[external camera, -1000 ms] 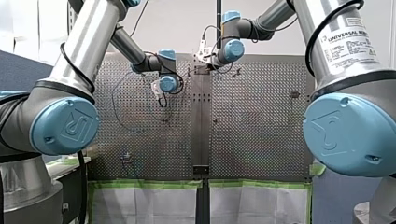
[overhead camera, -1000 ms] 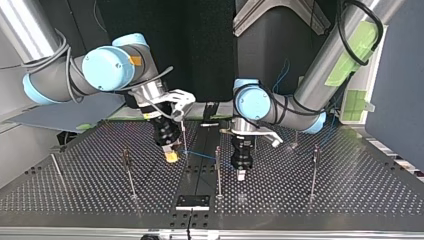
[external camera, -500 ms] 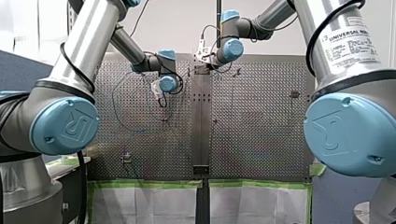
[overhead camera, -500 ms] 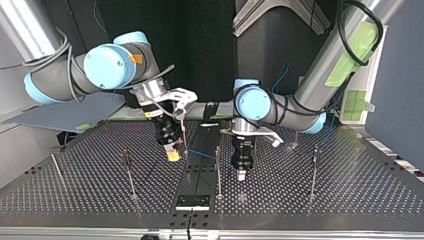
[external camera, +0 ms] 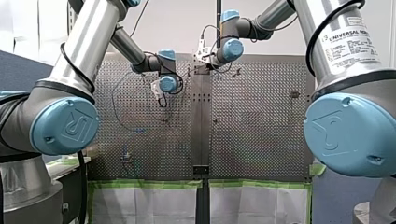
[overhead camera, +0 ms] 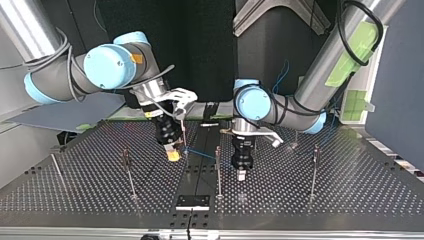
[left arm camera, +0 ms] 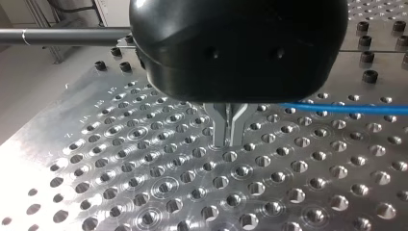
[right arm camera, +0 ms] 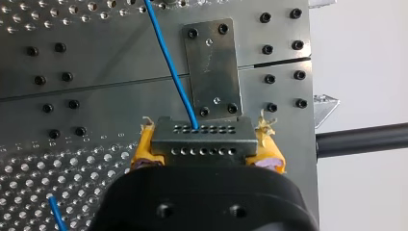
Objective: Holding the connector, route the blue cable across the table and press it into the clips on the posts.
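In my right claw (right arm camera: 205, 153), grey multi-hole connector (right arm camera: 202, 138), thin blue cable (right arm camera: 171, 67)

The connector's (right arm camera: 202, 138) near edge is hidden behind the right gripper (right arm camera: 205, 151) body; the cable (right arm camera: 169, 60) beyond the connector runs out of view; whether it sits in clips (overhead camera: 217, 151) near the connector is too small to tell.

Two robot arms, my left arm (overhead camera: 310, 80) and my right arm (overhead camera: 60, 85), each bear one two-fingered gripper: my left gripper (overhead camera: 241, 175) and my right gripper (overhead camera: 172, 156), two in all. There is one blue cable (right arm camera: 171, 67), one connector (right arm camera: 202, 137) with two rows of small holes, and one perforated table (overhead camera: 325, 200). Five upright posts (overhead camera: 218, 172) are countable in the top view, along with one small metal plate (right arm camera: 211, 62) with four corner screws.
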